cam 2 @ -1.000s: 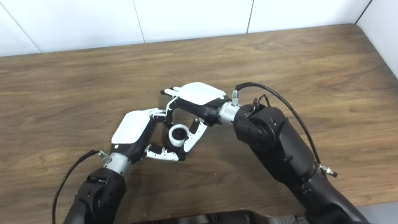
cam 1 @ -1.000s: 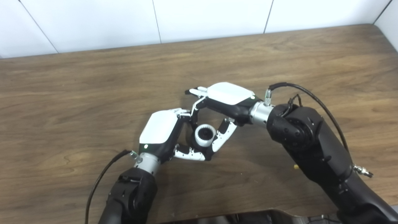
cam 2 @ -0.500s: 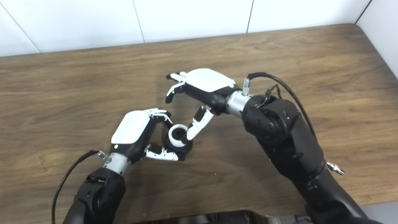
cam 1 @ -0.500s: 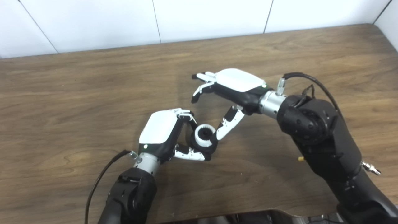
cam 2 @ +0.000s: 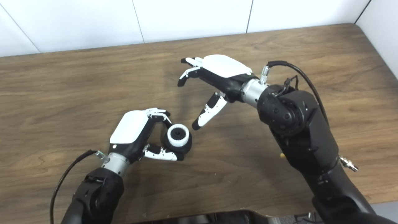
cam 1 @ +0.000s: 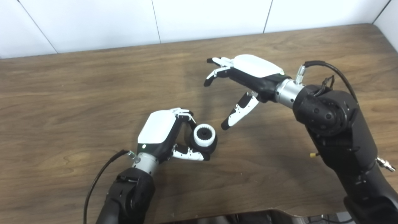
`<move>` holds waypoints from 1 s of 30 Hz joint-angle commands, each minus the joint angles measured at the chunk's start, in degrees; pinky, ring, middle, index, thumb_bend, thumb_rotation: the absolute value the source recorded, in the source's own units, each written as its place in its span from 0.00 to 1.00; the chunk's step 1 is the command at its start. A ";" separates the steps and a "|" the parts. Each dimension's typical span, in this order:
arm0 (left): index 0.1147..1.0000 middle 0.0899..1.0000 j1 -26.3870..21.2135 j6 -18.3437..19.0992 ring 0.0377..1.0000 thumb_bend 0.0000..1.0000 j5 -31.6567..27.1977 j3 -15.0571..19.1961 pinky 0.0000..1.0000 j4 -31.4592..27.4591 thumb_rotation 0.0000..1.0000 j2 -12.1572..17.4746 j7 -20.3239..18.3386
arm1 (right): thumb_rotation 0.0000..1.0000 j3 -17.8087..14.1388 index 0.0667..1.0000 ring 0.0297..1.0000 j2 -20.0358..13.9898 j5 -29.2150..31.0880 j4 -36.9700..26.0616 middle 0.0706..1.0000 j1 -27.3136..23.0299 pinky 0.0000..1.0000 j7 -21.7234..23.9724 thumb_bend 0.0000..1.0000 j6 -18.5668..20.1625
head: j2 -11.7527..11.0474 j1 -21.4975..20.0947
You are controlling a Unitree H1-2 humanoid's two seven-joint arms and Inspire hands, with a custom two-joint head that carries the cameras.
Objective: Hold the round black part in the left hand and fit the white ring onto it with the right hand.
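Note:
My left hand is shut on the round black part, holding it just above the wooden table. The white ring sits on the end of the black part, facing up toward the camera, with the black toothed centre showing through it. My right hand hangs open up and to the right of the part, apart from it, fingers spread and nothing in them. Its thumb tip points down at the part from a short distance.
The table's back edge meets a white panelled wall. A black cable trails from my left wrist, and another cable loops over my right wrist. A dark edge shows at the bottom of the view.
My right hand has let go of the white ring, opened, and drawn back up and to the right. The ring stays on the black part in my left hand, which barely moved.

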 commanded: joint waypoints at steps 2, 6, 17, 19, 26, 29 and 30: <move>0.43 0.77 -0.50 -0.11 0.84 0.52 0.76 0.13 0.86 -0.06 0.05 0.45 -0.01 | 0.35 -1.25 0.77 1.00 -1.35 0.63 -1.90 0.99 -2.23 0.98 -1.23 1.00 -0.49 | 0.04 -0.03; 0.43 0.76 -0.76 0.45 0.84 0.52 1.82 -0.06 0.87 -0.16 0.06 0.50 -0.88 | 0.37 -1.28 0.79 1.00 -1.58 0.86 -1.72 0.99 -2.34 0.97 -1.47 1.00 -0.42 | 0.08 -0.05; 0.81 0.83 -1.04 2.38 0.86 0.84 4.17 -0.39 0.86 -0.29 0.20 0.11 -4.58 | 0.39 -1.09 0.80 1.00 -1.58 0.24 -1.41 0.99 -2.80 0.97 -1.11 1.00 0.67 | 0.11 0.03; 0.85 0.85 -1.12 2.63 0.88 0.87 4.74 -0.55 0.87 -0.31 0.22 0.14 -5.24 | 0.39 -1.06 0.79 1.00 -1.67 0.41 -1.29 0.99 -2.77 0.97 -1.45 1.00 0.44 | 0.11 0.03; 0.92 0.88 -1.24 3.33 0.89 0.93 6.76 -0.90 0.88 -0.56 0.26 0.02 -6.74 | 0.39 -0.84 0.79 1.00 -1.53 0.14 -1.12 0.99 -3.11 0.97 -1.37 1.00 0.83 | 0.04 0.07; 0.92 0.88 -1.16 3.15 0.89 0.94 6.67 -0.64 0.88 -0.64 0.26 -0.10 -6.81 | 0.40 -0.87 0.79 1.00 -1.51 0.29 -0.83 0.99 -3.12 0.97 -1.77 1.00 0.52 | -0.02 0.24; 0.92 0.88 -1.17 3.27 0.89 0.94 6.69 -0.56 0.88 -0.74 0.26 -0.16 -7.12 | 0.40 -0.85 0.79 1.00 -1.53 0.16 -0.86 0.99 -3.13 0.97 -1.76 1.00 0.53 | -0.02 0.27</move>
